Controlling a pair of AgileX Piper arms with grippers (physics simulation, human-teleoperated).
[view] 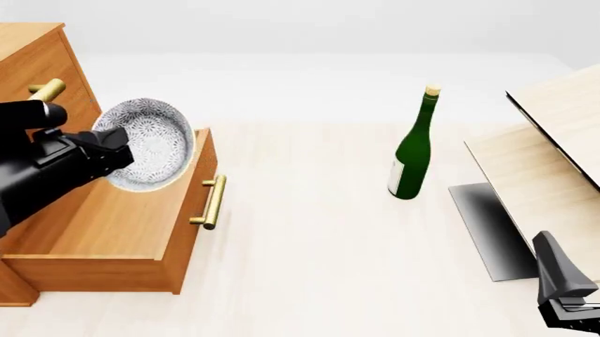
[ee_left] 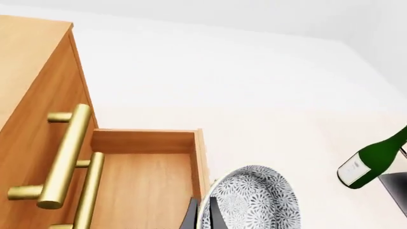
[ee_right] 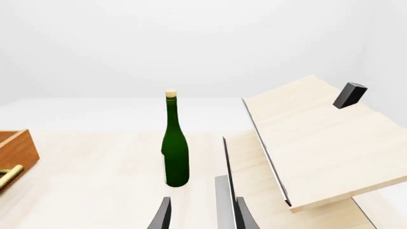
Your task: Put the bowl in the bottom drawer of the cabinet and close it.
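The cabinet [view: 28, 63] stands at the left with its bottom drawer [view: 131, 225] pulled out, brass handle [view: 211, 202] facing right. My left gripper [view: 108, 151] is shut on the rim of the speckled bowl [view: 150, 144], holding it tilted on edge above the open drawer's far end. In the left wrist view the fingers [ee_left: 190, 217] pinch the bowl [ee_left: 254, 200] beside the drawer's front panel, away from the cabinet [ee_left: 32, 86]. My right gripper [view: 553, 263] waits low at the near right, open and empty [ee_right: 200, 217].
A green bottle [view: 412, 147] stands upright mid-table, also seen in the wrist views [ee_right: 175, 148] [ee_left: 372, 162]. Pale tilted wooden boards [view: 553, 140] [ee_right: 318, 143] occupy the right side. Brass handles of the upper drawers [ee_left: 64, 157] stick out above the open drawer.
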